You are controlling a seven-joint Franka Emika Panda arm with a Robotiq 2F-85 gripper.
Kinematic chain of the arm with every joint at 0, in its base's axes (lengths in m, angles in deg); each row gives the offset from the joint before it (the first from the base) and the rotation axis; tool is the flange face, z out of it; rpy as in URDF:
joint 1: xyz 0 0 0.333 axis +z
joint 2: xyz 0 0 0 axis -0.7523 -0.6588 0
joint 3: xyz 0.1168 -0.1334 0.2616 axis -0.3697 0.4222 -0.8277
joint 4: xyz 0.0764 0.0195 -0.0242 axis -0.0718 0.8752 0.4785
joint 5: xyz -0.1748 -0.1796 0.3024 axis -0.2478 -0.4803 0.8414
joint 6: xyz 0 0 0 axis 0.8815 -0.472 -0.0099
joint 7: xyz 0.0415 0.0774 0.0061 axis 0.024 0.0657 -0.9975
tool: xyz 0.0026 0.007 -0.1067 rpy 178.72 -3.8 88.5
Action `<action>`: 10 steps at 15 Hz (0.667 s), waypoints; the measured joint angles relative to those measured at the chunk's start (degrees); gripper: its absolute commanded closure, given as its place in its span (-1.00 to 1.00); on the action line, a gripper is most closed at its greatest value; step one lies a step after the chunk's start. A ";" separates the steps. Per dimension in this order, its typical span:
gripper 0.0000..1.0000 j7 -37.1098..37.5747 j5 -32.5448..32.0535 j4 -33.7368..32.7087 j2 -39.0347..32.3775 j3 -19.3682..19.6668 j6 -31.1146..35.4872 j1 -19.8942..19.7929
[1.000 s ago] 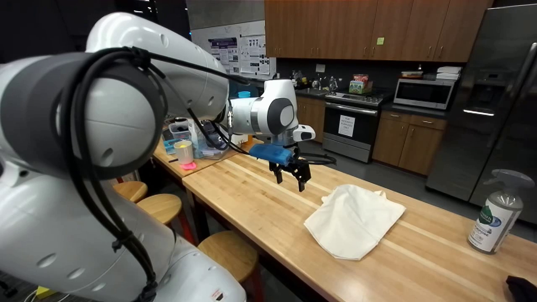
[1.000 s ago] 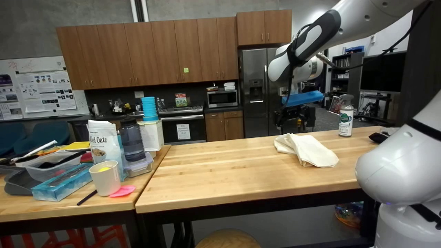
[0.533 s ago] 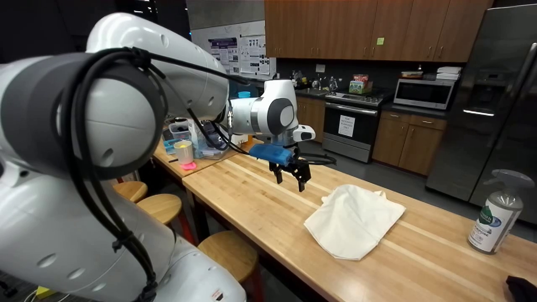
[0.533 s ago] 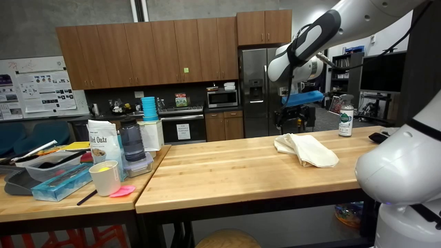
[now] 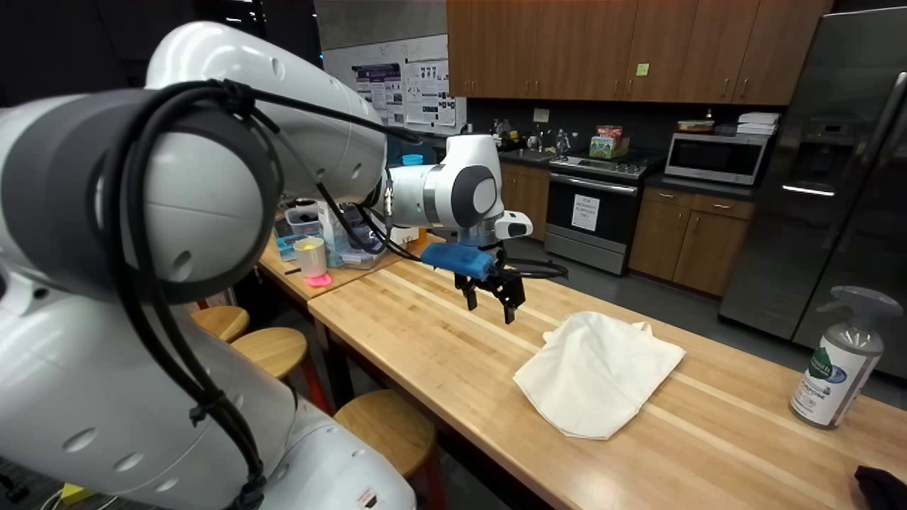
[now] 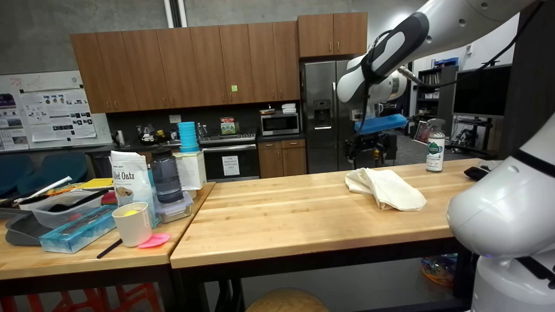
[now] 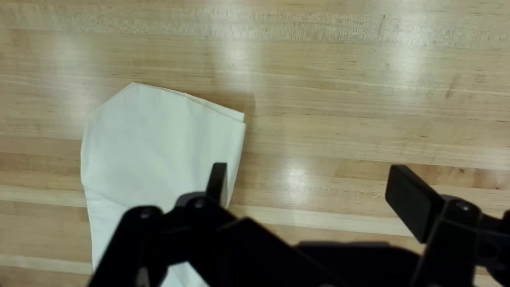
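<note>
A folded cream cloth (image 5: 602,375) lies on the wooden table (image 5: 425,340), creased and with a loose corner at its far side. The same cloth (image 6: 390,190) shows in an exterior view as a low, bunched fold. My gripper (image 5: 490,312) hangs above the table beside the cloth, its fingers pointing down. In the wrist view the gripper (image 7: 308,171) is open, its jaws wide apart with only bare wood visible between them. The left finger overlaps the edge of the cloth (image 7: 151,151) in that view, but the gripper hangs above it and holds nothing.
A spray bottle (image 5: 836,375) stands upright near the table's far end, with a black object (image 5: 879,489) near it. On the adjoining table are a mug (image 6: 132,227), an oats bag (image 6: 130,173), a dark bottle (image 6: 166,177) and a tissue box (image 6: 78,229). Stools (image 5: 386,428) line the near edge.
</note>
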 measured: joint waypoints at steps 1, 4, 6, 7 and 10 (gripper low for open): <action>-1.00 0.00 0.00 0.00 0.00 0.00 0.00 0.00; -1.00 0.00 -0.02 0.13 -0.02 0.00 0.00 0.10; -1.00 0.00 -0.20 0.17 -0.02 0.00 0.00 0.16; -1.00 0.00 -0.47 0.17 -0.02 0.01 0.00 0.16; -1.00 0.04 -2.34 -0.06 -0.06 0.41 0.52 -0.33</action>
